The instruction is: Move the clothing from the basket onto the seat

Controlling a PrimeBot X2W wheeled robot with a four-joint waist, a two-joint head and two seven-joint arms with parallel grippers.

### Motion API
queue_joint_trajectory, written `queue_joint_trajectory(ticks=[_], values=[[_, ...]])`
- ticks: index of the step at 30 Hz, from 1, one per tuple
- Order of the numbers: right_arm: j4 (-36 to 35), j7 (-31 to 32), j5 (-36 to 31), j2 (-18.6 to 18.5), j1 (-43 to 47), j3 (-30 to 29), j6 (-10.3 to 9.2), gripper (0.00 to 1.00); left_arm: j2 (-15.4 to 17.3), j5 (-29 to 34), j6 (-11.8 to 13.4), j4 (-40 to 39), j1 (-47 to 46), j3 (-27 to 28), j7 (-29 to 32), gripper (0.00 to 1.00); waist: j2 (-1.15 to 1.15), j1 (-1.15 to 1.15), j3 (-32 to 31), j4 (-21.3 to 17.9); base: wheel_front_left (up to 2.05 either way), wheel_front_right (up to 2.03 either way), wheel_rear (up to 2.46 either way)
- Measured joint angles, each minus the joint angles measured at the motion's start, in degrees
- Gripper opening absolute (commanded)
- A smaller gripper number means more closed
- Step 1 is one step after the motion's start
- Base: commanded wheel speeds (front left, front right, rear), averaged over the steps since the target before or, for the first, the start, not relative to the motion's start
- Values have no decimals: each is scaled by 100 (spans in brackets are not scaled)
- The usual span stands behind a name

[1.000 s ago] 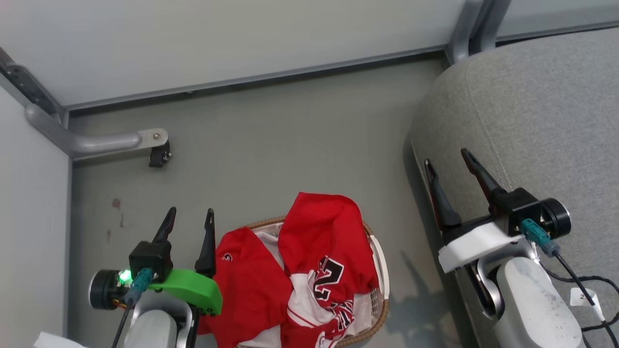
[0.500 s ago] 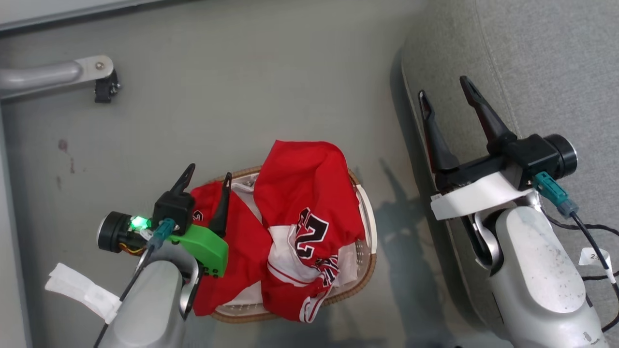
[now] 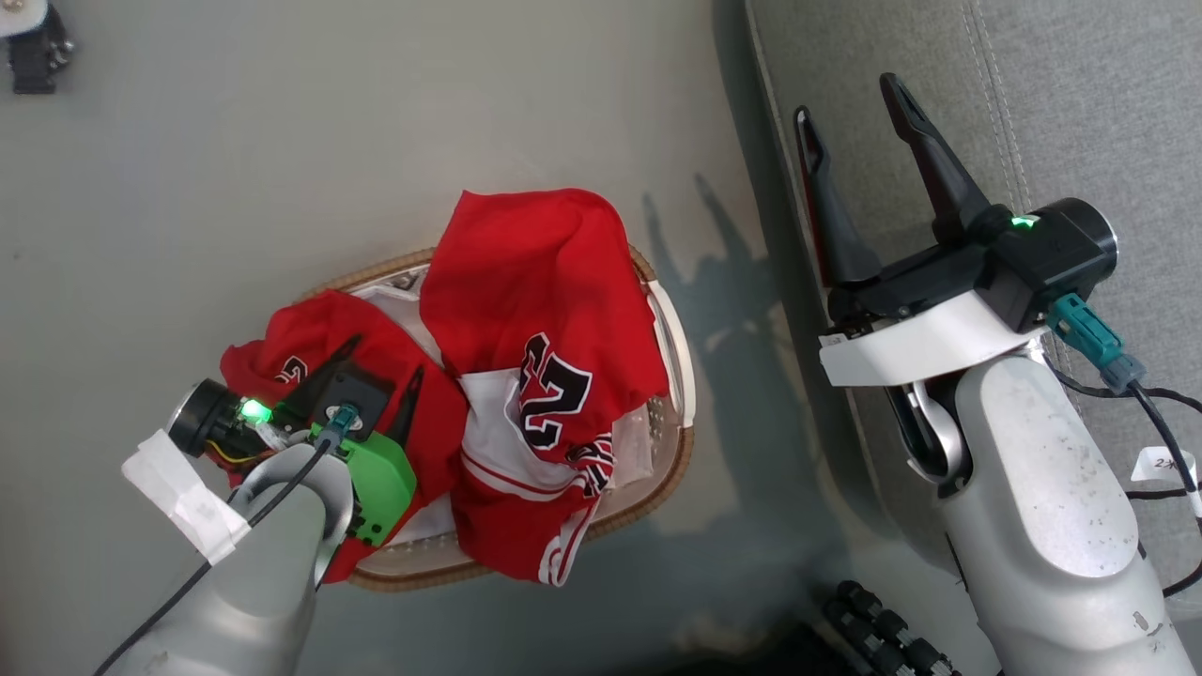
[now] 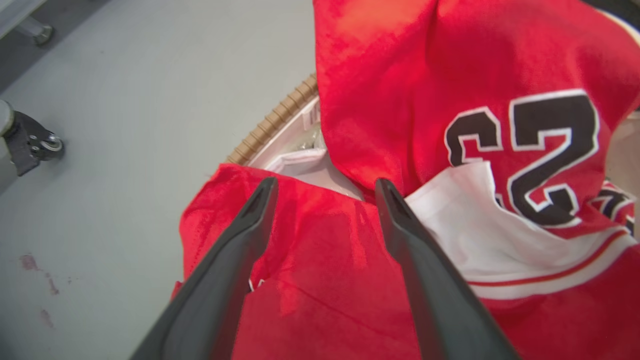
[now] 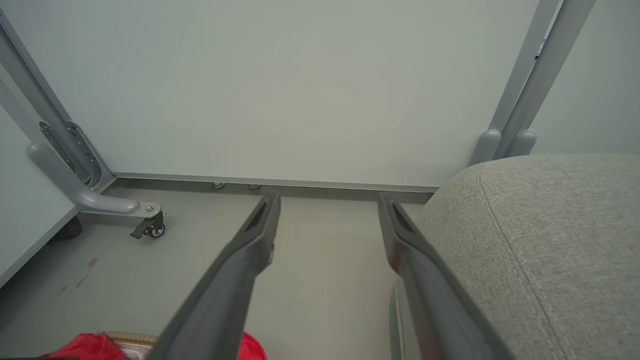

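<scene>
Red jerseys, the clothing (image 3: 535,282) (image 4: 450,75), lie heaped in the basket (image 3: 671,385) (image 4: 272,122) on the floor; one shows black-and-white numbers, another drapes over the left rim. My left gripper (image 3: 380,361) (image 4: 325,185) hangs open just above the left jersey, fingers pointing toward its folded edge, nothing between them. My right gripper (image 3: 845,99) (image 5: 327,200) stands open and empty over the edge of the grey seat (image 3: 1080,103) (image 5: 550,235), to the right of the basket.
A caster wheel (image 3: 33,56) (image 4: 32,145) (image 5: 150,227) of a grey metal frame stands at the far left on the grey floor. A pale wall panel (image 5: 300,90) rises behind. A black ribbed part (image 3: 883,629) sits at the bottom, by my right arm.
The camera has tilted down, so the whole picture has slid up. My left gripper has come in over the left jersey in the basket. Both grippers stay open.
</scene>
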Motion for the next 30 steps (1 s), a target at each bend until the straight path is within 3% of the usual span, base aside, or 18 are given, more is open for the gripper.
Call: queue_joint_trajectory(ticks=[6, 13, 24, 29, 30], values=[[-52, 0, 145, 1, -54, 169, 0, 100, 99, 485, 0, 1079, -614, -558, 215, 100, 0, 0, 343, -232, 0, 0, 0], [-85, 0, 303, 4, -72, 322, 0, 100, 55, 887, 112, 1693, -1141, -965, 743, 100, 0, 0, 626, -444, 0, 0, 0], [-271, 0, 538, 2, -213, 465, 0, 100, 196, 999, 62, 1940, -1404, -1296, 1779, 100, 0, 0, 975, -710, 0, 0, 0], [-321, 0, 634, 2, -253, 497, 0, 100, 249, 898, 46, 1963, -1390, -1363, 1951, 100, 0, -1, 1070, -815, 0, 0, 0], [-327, 0, 645, 2, -268, 500, 0, 100, 274, 888, 52, 1958, -1387, -1399, 1963, 93, 0, -1, 1089, -839, 0, 0, 0]])
